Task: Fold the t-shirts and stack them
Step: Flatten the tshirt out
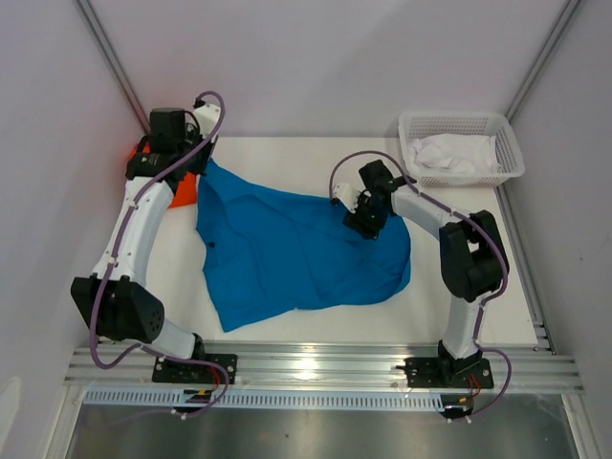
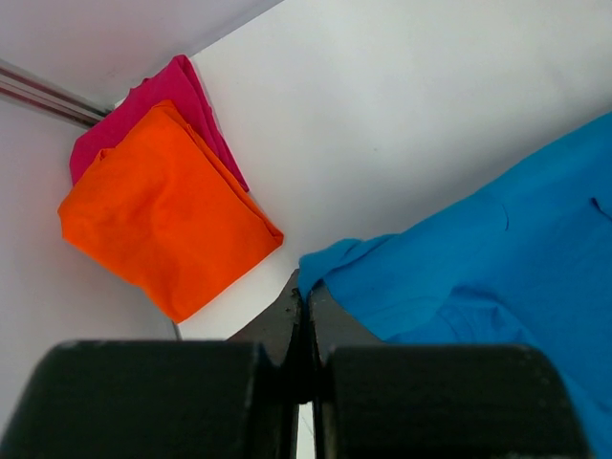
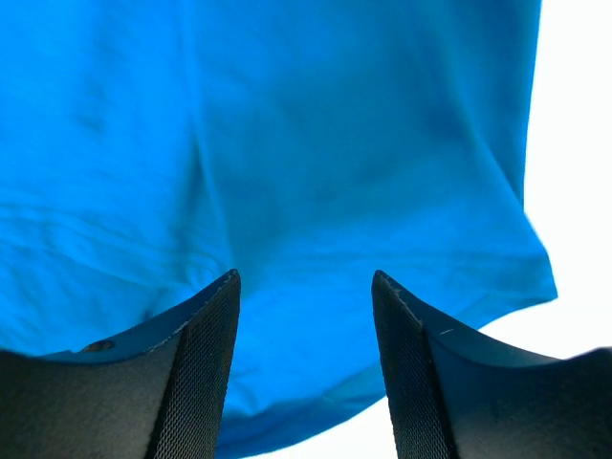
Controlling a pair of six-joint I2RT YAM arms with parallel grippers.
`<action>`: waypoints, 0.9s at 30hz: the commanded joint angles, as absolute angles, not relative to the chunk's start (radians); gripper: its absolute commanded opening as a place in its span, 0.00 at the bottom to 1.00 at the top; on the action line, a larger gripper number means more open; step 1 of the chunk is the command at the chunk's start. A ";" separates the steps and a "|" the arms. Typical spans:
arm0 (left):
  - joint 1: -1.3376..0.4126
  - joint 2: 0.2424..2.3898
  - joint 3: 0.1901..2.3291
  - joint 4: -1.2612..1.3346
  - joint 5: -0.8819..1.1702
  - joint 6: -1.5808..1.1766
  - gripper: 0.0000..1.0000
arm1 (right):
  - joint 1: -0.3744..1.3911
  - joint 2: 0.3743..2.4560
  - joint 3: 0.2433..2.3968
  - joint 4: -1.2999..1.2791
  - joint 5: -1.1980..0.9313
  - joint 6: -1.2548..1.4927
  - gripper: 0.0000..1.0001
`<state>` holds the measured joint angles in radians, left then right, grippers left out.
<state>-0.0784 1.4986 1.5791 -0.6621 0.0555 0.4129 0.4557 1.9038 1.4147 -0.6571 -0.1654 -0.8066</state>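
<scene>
Top external view: the blue t-shirt lies spread and rumpled on the worktop, its long axis running from the left hand across to the right hand. The left hand is clenched, seemingly pinching a corner of the soft cloth. Ahead and to its left, the folded orange t-shirt rests on the pinkish-red t-shirt. The right hand hangs released just above the matte cloth, whose loose edge lies to its right, so gripping there likely falls to it.
</scene>
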 commanded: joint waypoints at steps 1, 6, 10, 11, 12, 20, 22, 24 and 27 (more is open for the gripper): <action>-0.084 1.462 1.566 -0.618 0.048 0.436 0.00 | 0.430 1.928 1.457 -0.744 -0.190 -0.824 0.59; -0.084 1.465 1.565 -0.615 0.052 0.434 0.00 | 0.416 1.934 1.431 -0.781 -0.205 -0.818 0.57; -0.084 1.465 1.560 -0.612 0.052 0.436 0.00 | 0.436 1.902 1.405 -0.813 -0.232 -0.804 0.59; -0.084 1.462 1.554 -0.611 0.054 0.434 0.00 | 0.451 1.876 1.391 -0.805 -0.232 -0.799 0.59; -0.084 1.462 1.549 -0.606 0.055 0.433 0.00 | 0.460 1.864 1.362 -0.789 -0.227 -0.790 0.59; -0.084 1.462 1.523 -0.597 0.058 0.433 0.00 | 0.540 1.850 1.261 -0.704 -0.143 -0.762 0.56; -0.084 1.459 1.522 -0.594 0.057 0.434 0.00 | 0.548 1.858 1.258 -0.698 -0.137 -0.756 0.50; -0.084 1.457 1.517 -0.594 0.057 0.436 0.00 | 0.549 1.861 1.261 -0.692 -0.135 -0.755 0.43; -0.084 1.459 1.517 -0.595 0.055 0.437 0.00 | 0.549 1.861 1.266 -0.690 -0.129 -0.755 0.45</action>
<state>-0.0784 1.4979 1.5177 -0.6319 0.0551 0.4206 0.5488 1.8866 1.2633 -0.7212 -0.1505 -0.7620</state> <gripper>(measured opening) 0.003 0.444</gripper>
